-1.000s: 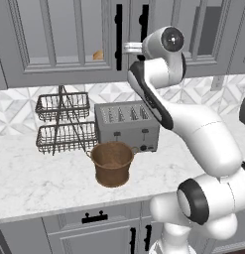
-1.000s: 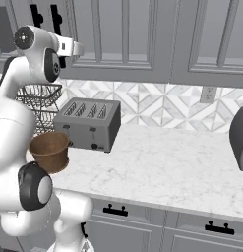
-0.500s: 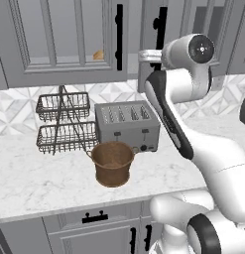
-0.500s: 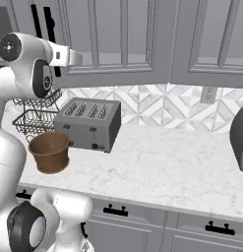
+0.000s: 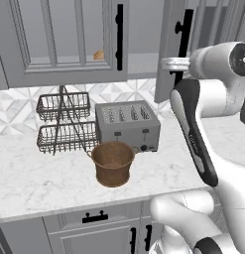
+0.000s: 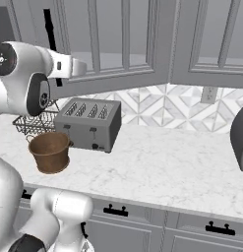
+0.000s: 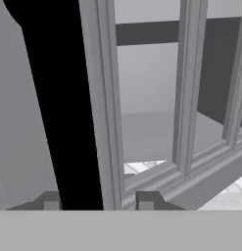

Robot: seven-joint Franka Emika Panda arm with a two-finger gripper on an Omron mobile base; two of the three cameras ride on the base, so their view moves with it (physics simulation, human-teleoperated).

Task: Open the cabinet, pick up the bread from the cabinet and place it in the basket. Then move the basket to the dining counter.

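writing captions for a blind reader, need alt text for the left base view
A white robot arm reaches to the black bar handle of the right cabinet door, which stands swung open. The bread sits behind the closed left door; below, a woven basket stands before a toaster and wire rack.

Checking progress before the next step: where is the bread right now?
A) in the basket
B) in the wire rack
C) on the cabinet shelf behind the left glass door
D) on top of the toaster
C: the bread sits on the cabinet shelf behind the left glass door, above the empty basket.
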